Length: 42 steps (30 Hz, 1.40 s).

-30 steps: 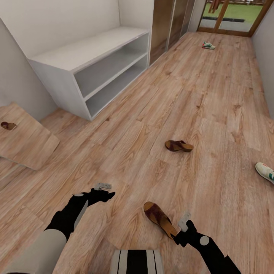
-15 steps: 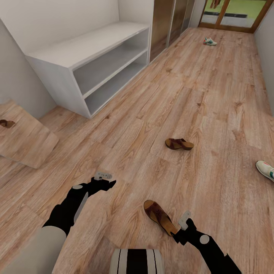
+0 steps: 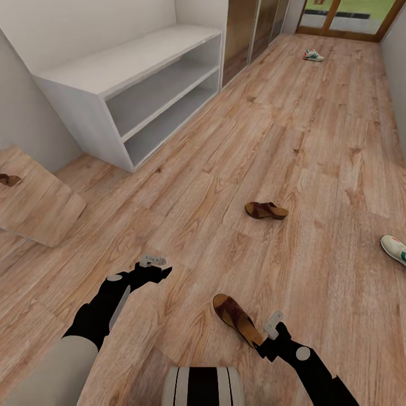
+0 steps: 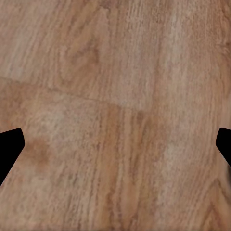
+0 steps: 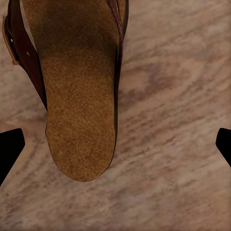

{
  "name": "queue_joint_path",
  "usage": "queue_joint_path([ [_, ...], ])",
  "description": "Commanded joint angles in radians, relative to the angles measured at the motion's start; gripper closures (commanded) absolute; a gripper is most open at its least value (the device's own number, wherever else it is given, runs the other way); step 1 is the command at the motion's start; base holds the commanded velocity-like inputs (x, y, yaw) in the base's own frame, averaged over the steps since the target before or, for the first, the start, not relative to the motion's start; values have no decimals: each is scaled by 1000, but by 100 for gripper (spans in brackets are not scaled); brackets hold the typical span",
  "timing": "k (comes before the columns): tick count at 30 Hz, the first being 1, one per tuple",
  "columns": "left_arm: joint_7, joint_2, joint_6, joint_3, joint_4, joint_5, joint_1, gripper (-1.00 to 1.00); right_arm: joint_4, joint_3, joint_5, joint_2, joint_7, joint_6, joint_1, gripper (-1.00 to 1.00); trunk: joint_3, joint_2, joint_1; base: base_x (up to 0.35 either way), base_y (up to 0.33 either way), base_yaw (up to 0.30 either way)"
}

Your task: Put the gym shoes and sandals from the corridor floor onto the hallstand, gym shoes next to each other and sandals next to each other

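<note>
We find the right gripper (image 3: 269,334) with jaws wide beside the near sandal's (image 3: 237,319) heel, left gripper (image 3: 153,261) likewise spread over bare floor; an off-centre closure risks nudging the sandal away.

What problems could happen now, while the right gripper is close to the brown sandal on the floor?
1. In the right wrist view the near sandal lies off-centre between the open fingers of the right gripper, so a closing grasp might pinch only its edge.
2. The second sandal lies apart on the corridor floor; the hallstand is far, so a loosely held sandal might drop.
</note>
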Motion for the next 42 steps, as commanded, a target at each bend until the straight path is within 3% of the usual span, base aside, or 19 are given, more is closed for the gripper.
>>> queue_joint_path([
  [1, -4, 1, 4, -1, -2, -6, 0, -100, -2, 0, 5, 0, 5, 5, 0, -100, -1, 0, 0, 0, 0, 0],
  [18, -5, 1, 1, 0, -2, -5, 1, -100, -6, 0, 5, 0, 4, 5, 0, -100, -76, -4, 7, 0, 0, 0],
  [27, -5, 2, 2, 0, -2, -6, 1, -100, -6, 0, 5, 0, 3, 5, 0, -100, -81, -4, 7, 0, 0, 0],
  [34, -5, 2, 2, -1, -2, -6, 1, -100, -6, -1, 5, 0, 4, 5, 0, -100, -112, -6, 10, 0, 0, 0],
  [42, -4, 2, 2, -1, -2, -6, 1, -100, -6, -2, 5, 0, 4, 5, 0, -100, -123, -6, 10, 0, 0, 0],
])
